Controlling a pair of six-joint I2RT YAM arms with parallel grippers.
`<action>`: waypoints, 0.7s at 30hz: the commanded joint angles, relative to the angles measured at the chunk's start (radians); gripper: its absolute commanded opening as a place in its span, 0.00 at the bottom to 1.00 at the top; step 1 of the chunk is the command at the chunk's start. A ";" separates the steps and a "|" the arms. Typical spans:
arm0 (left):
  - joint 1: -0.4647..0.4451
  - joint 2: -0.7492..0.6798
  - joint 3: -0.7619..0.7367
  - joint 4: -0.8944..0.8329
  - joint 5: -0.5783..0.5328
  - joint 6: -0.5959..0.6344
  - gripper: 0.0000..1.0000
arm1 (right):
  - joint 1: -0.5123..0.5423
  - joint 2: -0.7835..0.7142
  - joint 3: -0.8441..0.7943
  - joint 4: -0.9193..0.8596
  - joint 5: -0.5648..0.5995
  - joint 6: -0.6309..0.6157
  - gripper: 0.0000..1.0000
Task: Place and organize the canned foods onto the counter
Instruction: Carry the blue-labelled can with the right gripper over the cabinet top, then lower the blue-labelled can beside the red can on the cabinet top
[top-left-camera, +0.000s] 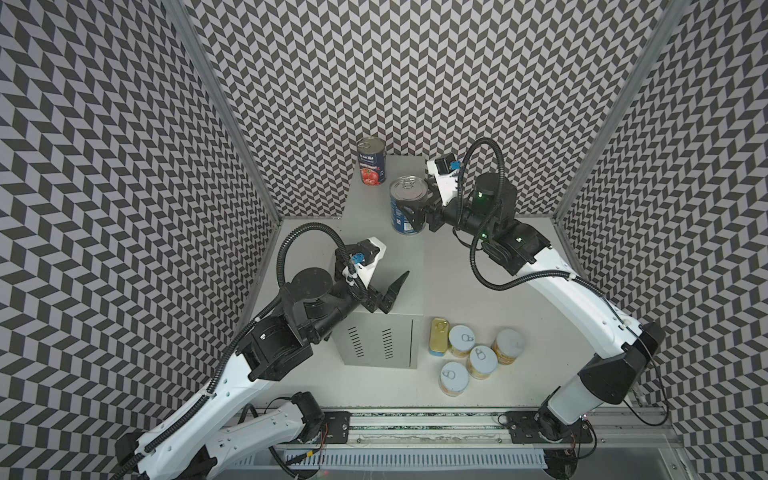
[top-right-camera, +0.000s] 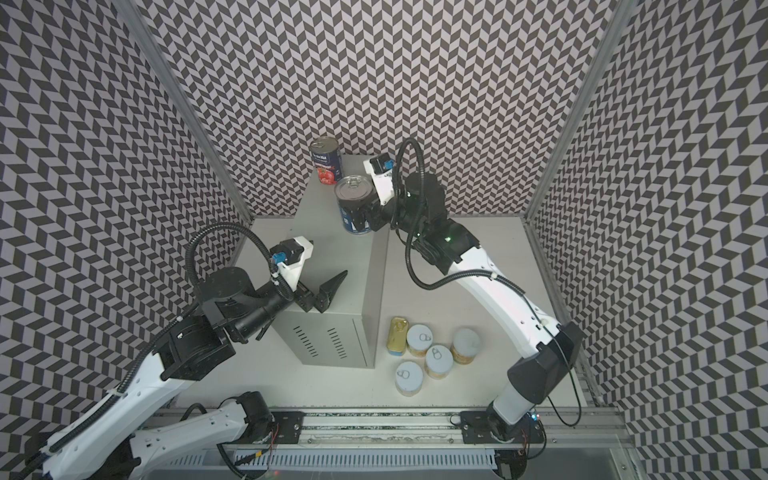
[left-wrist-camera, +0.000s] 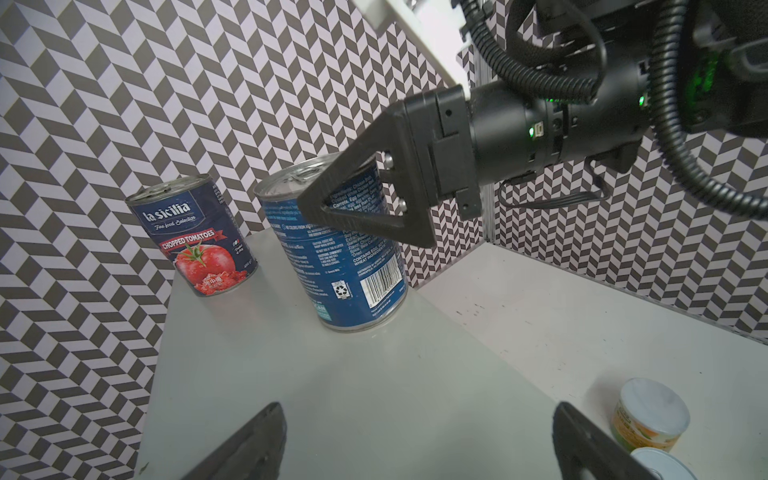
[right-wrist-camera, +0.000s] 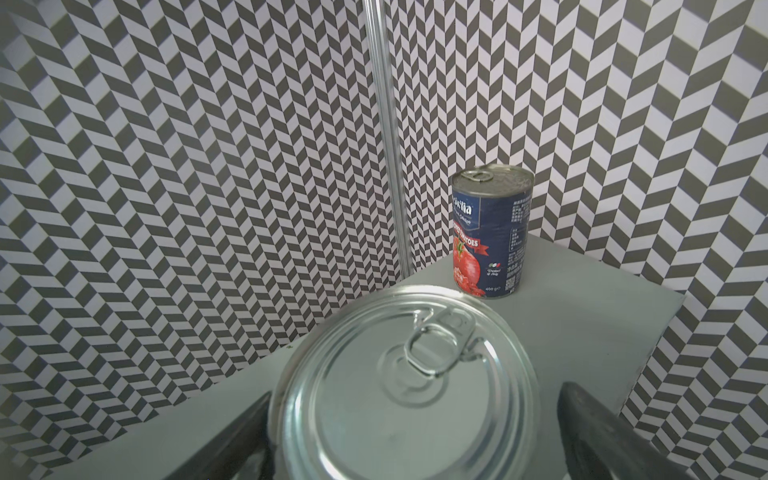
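The silver-lidded blue can (right-wrist-camera: 374, 415) stands on the counter (right-wrist-camera: 582, 332) between the wide-open fingers of my right hand (right-wrist-camera: 417, 397), so pulling back crooked could clip and topple it.

A robot test cell in a lab; panels (top-left-camera: 415, 75) printed in black-and-white chevrons close three sides of a white tabletop (top-left-camera: 478, 299); bare metal posts (top-left-camera: 231, 120) stand at its far corners; a left arm (top-left-camera: 216, 390) and a right arm (top-left-camera: 573, 299) rise from a metal rail (top-left-camera: 424, 432) along its near edge; cables hang exposed.
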 joint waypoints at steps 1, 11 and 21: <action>0.006 -0.001 0.015 0.020 0.011 -0.003 1.00 | 0.005 -0.036 -0.023 0.070 0.015 -0.013 0.99; 0.007 -0.008 0.003 0.030 -0.011 0.001 1.00 | 0.004 0.002 -0.041 0.125 0.033 0.002 0.86; 0.014 -0.036 0.000 0.006 -0.124 -0.008 1.00 | -0.021 0.110 0.032 0.179 0.078 0.008 0.76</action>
